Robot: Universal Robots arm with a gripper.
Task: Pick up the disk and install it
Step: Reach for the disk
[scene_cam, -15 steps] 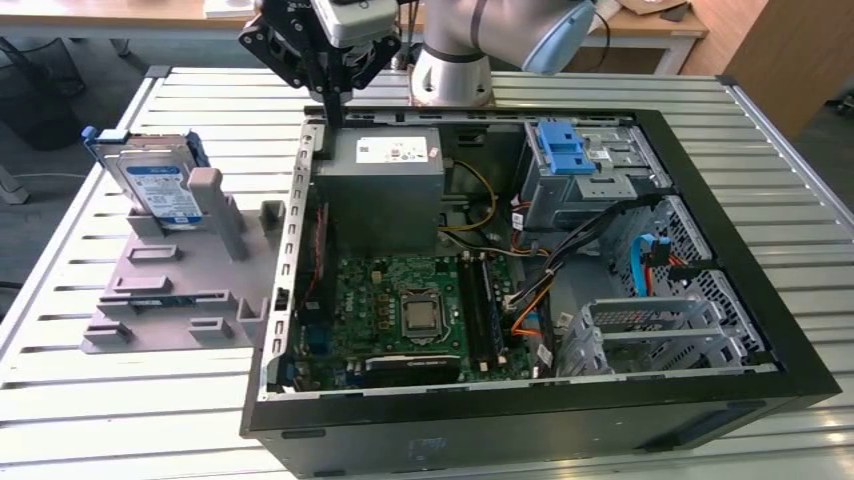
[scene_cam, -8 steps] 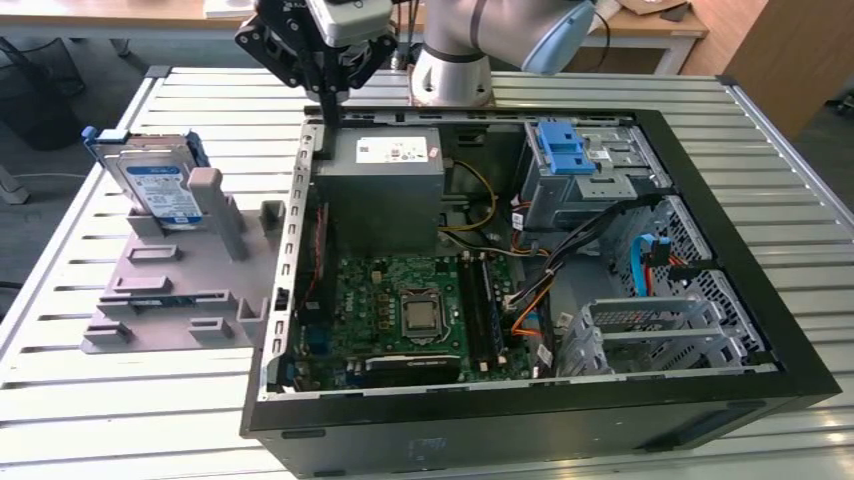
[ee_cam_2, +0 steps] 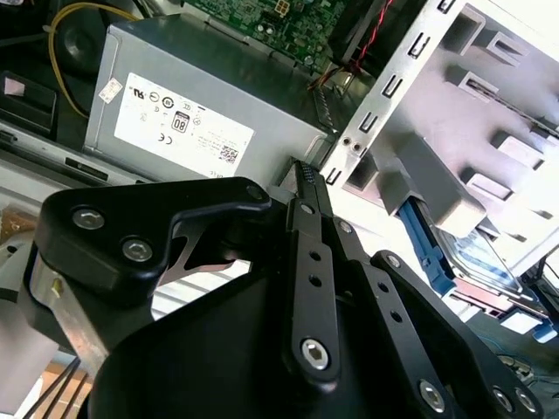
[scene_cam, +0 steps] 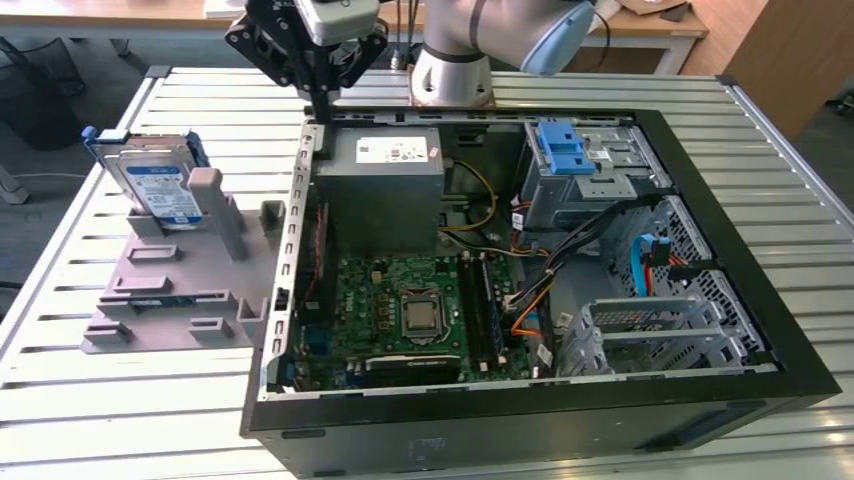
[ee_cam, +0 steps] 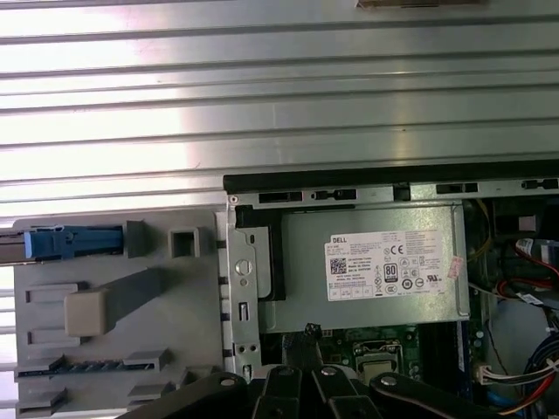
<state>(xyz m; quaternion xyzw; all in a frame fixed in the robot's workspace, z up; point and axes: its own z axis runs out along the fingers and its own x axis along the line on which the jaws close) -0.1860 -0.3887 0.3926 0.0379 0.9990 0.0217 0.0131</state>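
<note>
Gripper (scene_cam: 322,108) hangs over the computer case (scene_cam: 534,425) rim beside the grey box (scene_cam: 380,195), fingers pressed together, holding nothing. 1 disk (scene_cam: 155,187) stands upright in the grey rack (scene_cam: 158,268) outside the case, apparently to leave its top edge free for grasping.

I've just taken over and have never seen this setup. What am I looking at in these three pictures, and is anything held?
The exterior view, from a camera off the arm, shows a slatted metal table. On it lie an open computer case and a grey holder where the disk stands upright. The pale robot arm ends in a black gripper, shut and holding nothing, above the case's edge near the grey box. Both wrist views ride on the arm, looking past the gripper at that box.
</note>
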